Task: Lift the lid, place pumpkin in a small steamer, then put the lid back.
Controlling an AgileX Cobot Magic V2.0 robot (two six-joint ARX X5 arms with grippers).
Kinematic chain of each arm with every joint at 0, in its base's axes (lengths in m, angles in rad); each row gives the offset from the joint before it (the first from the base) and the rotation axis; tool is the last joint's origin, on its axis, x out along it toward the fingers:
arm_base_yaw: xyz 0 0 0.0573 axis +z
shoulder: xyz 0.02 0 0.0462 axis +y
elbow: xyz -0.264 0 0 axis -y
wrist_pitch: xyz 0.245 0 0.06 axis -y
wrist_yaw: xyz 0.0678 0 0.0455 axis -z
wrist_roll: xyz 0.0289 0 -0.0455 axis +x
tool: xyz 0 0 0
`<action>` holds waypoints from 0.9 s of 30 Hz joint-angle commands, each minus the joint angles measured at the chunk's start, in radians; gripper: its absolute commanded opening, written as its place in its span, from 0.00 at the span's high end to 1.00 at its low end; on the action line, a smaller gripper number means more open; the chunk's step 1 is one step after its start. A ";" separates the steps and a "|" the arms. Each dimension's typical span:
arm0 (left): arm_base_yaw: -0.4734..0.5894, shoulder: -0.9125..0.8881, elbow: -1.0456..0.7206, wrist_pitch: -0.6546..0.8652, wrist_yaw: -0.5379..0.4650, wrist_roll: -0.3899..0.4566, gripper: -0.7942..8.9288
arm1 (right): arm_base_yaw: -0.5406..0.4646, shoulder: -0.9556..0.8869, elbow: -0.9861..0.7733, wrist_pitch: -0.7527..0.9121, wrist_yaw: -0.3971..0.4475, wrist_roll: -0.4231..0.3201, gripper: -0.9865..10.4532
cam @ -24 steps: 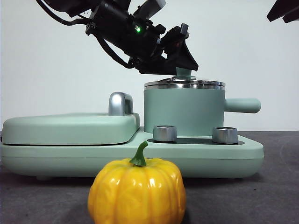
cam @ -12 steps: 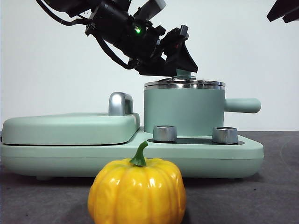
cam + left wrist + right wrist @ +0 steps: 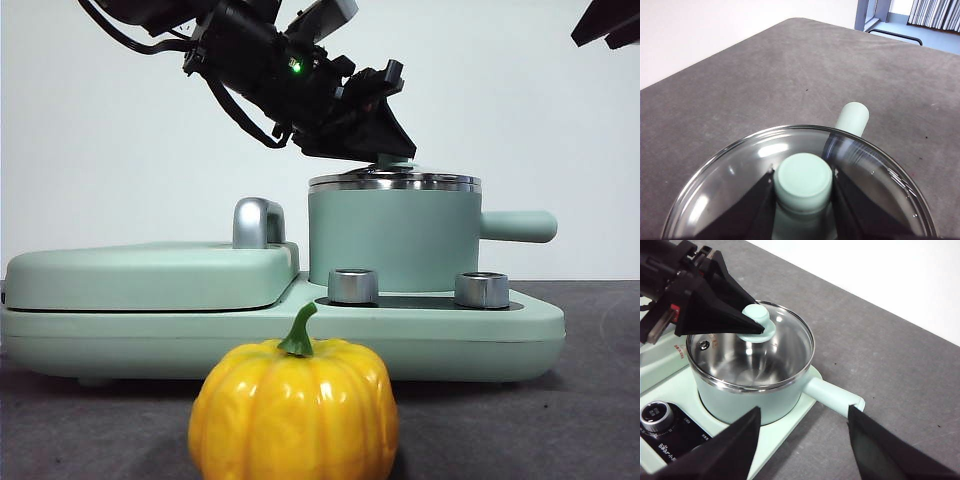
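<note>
The yellow-orange pumpkin [image 3: 293,410] sits on the grey table in front of the cooker, close to the front camera. The small steamer [image 3: 393,240] [image 3: 740,395] stands on the cooker's right side with its stubby handle [image 3: 520,226] pointing right. The glass lid [image 3: 395,181] [image 3: 875,170] [image 3: 785,347] rests on the steamer's rim. My left gripper [image 3: 385,150] [image 3: 803,182] comes down from the upper left and is shut on the lid's mint-green knob [image 3: 803,177]. My right gripper [image 3: 804,410] hangs open above and to the right of the steamer, showing as a black tip [image 3: 608,25].
A wide flat mint-green cover [image 3: 150,275] with a steel handle [image 3: 257,222] fills the cooker's left half. Two steel dials [image 3: 352,285] [image 3: 481,289] sit on the base [image 3: 450,330] in front of the steamer. Grey table runs around the cooker.
The left gripper's jaws have settled a little lower and closed on the lid's knob. The lid, steamer and pumpkin have not moved.
</note>
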 commanded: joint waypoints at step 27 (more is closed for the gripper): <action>0.059 -0.274 0.031 -0.103 -0.028 -0.057 0.91 | 0.005 0.007 0.019 0.010 -0.002 0.018 0.67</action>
